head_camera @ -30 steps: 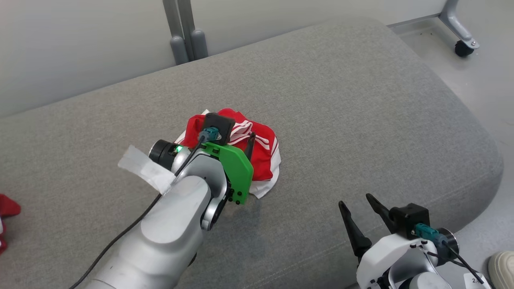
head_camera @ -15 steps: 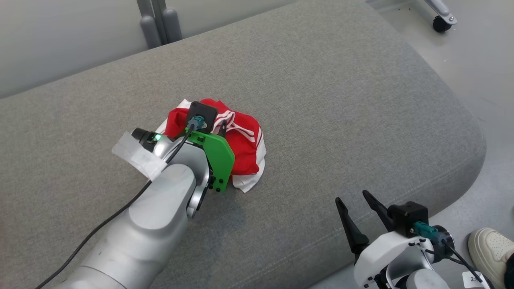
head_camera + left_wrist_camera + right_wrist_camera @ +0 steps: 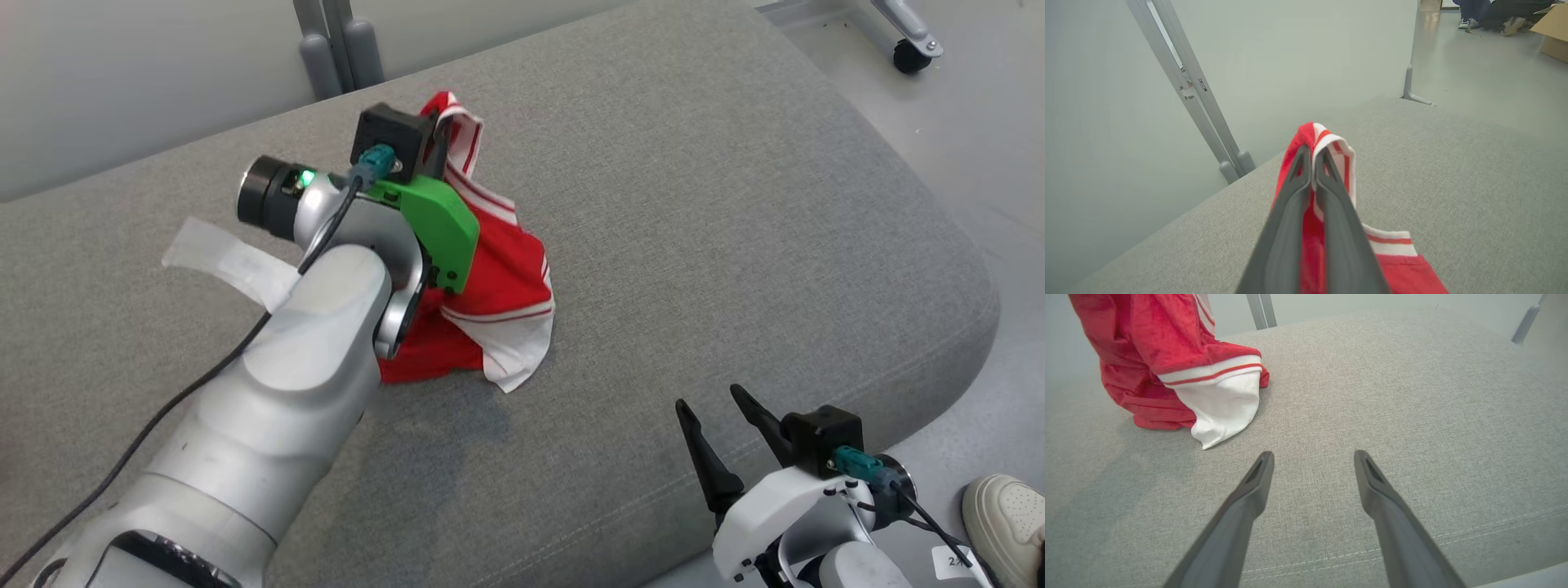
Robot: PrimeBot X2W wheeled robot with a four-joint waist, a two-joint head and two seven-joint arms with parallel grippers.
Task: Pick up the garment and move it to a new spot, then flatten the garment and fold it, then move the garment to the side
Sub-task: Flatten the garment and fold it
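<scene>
The left gripper (image 3: 1312, 157) has its two long dark fingers pressed together on a fold of the red garment with white-and-red striped trim (image 3: 502, 286), holding that part up off the grey fabric cushion (image 3: 694, 204), toward its back edge; the rest of the garment hangs down, and its red bulk and white hem rest on the cushion near the middle; the right gripper (image 3: 1314, 457) hovers over the cushion's front right edge, its fingers spread apart with nothing between them, well apart from the garment.
</scene>
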